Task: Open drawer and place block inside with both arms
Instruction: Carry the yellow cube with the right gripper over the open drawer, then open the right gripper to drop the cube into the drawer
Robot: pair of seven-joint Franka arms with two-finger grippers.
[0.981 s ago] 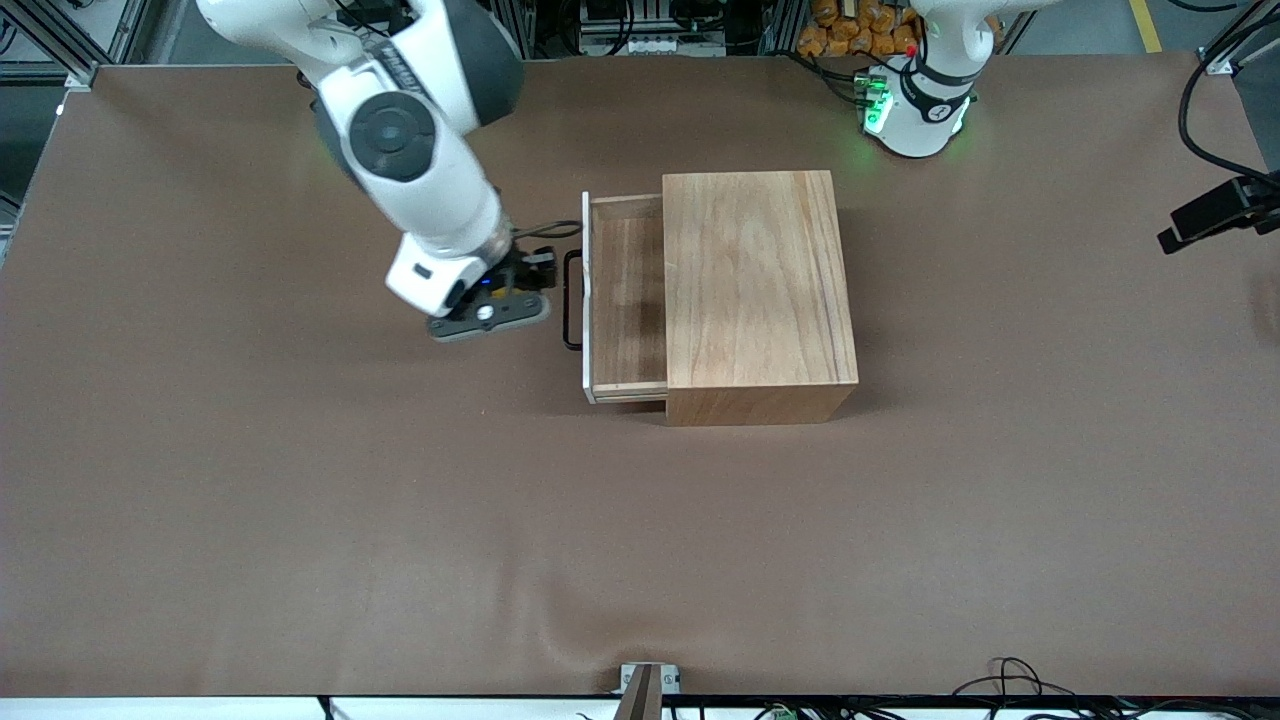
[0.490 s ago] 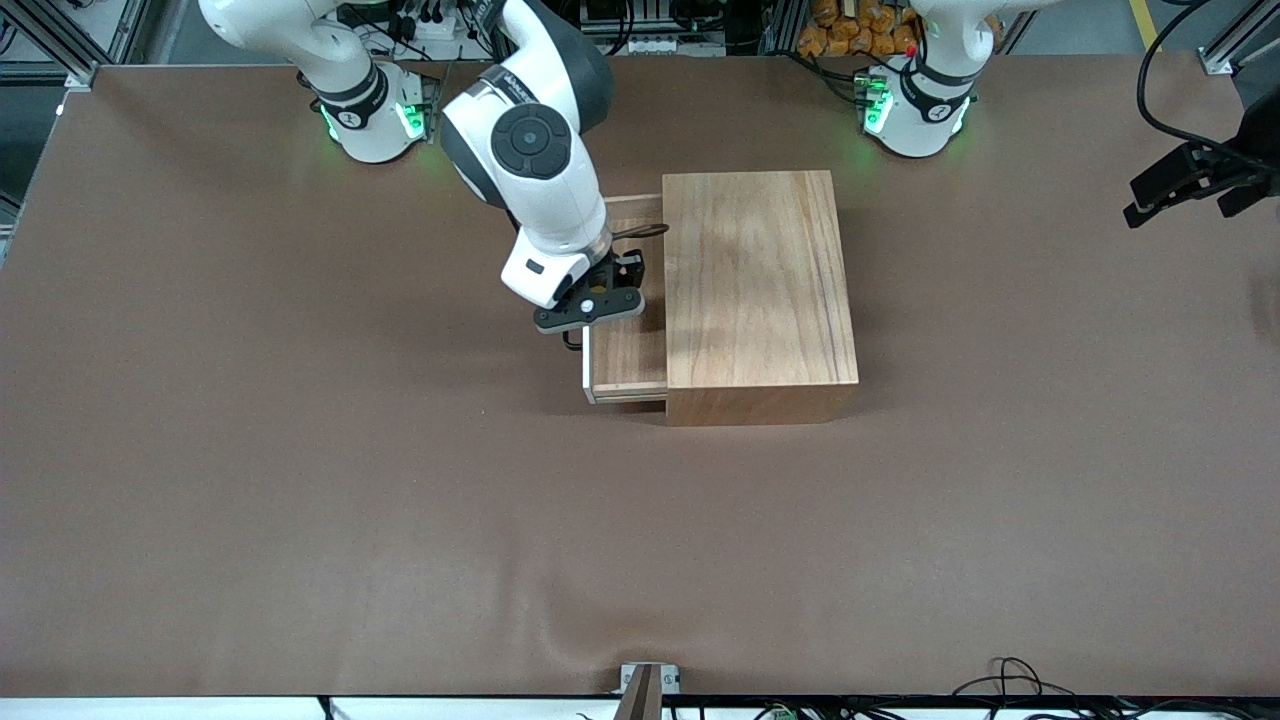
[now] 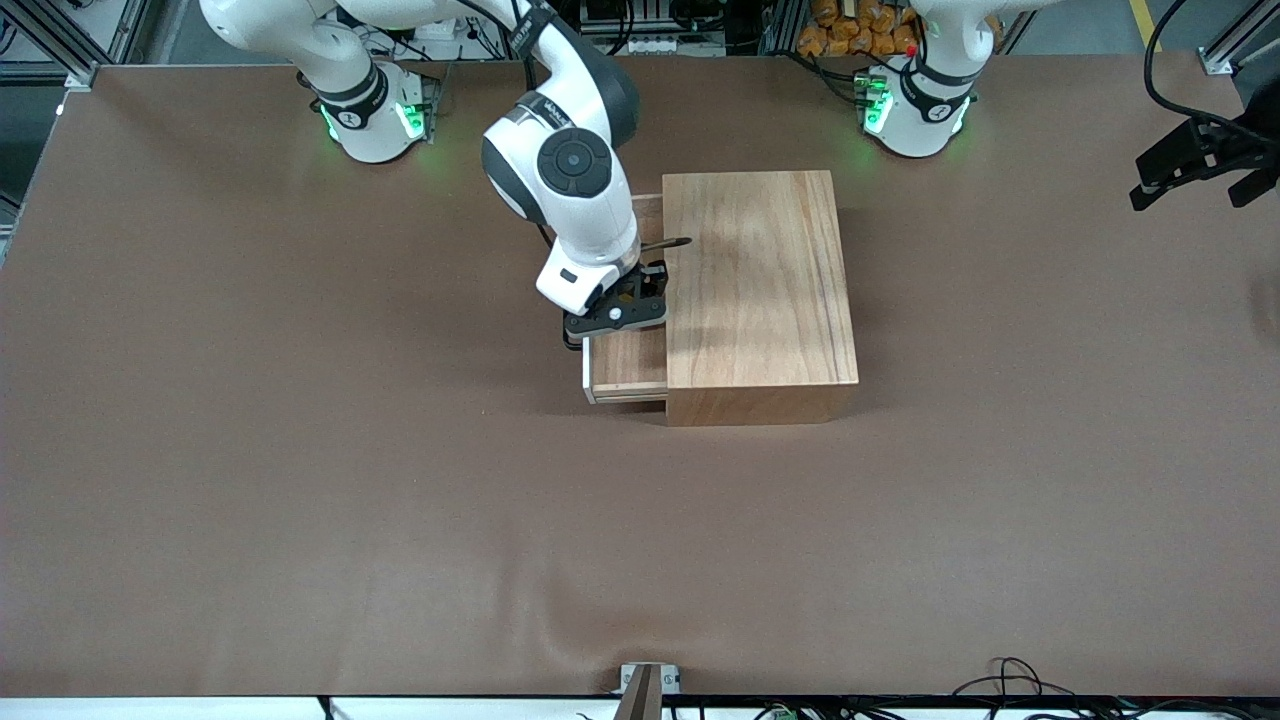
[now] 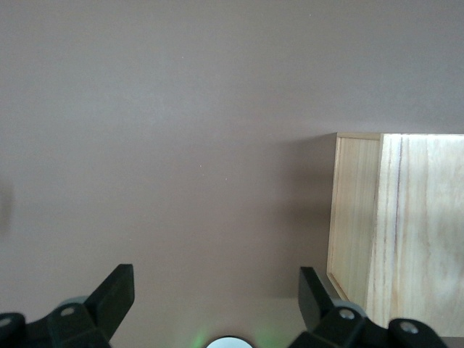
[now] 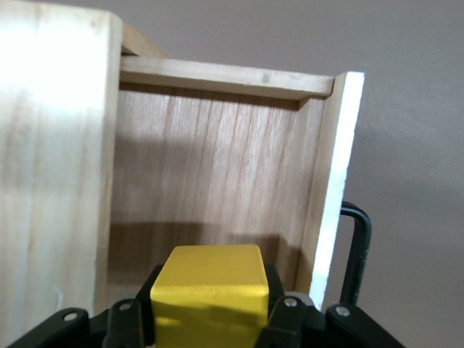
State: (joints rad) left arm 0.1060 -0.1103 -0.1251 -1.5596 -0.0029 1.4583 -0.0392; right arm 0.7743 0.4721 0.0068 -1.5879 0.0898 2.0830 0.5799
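Observation:
The large wooden box (image 3: 760, 290) stands mid-table with its drawer (image 3: 625, 365) pulled out toward the right arm's end; the white front panel (image 5: 337, 181) and black wire handle (image 5: 355, 246) show in the right wrist view. My right gripper (image 3: 618, 308) hangs over the open drawer, shut on the yellow block (image 5: 210, 293), with the bare drawer floor (image 5: 210, 174) beneath. In the front view the block is hidden by the hand. My left gripper (image 3: 1200, 180) waits, open and with nothing in it, high over the left arm's end of the table; its wrist view shows the spread fingers (image 4: 116, 297) and a box corner (image 4: 391, 232).
The two arm bases (image 3: 370, 110) (image 3: 915, 100) with green rings stand along the table's back edge. A small camera mount (image 3: 645, 685) sits at the front edge, with cables (image 3: 1010, 680) beside it. Brown tabletop (image 3: 300, 450) surrounds the box.
My right arm has swung from beside the drawer handle to over the open drawer, carrying the block. The left gripper has shifted slightly at its end of the table.

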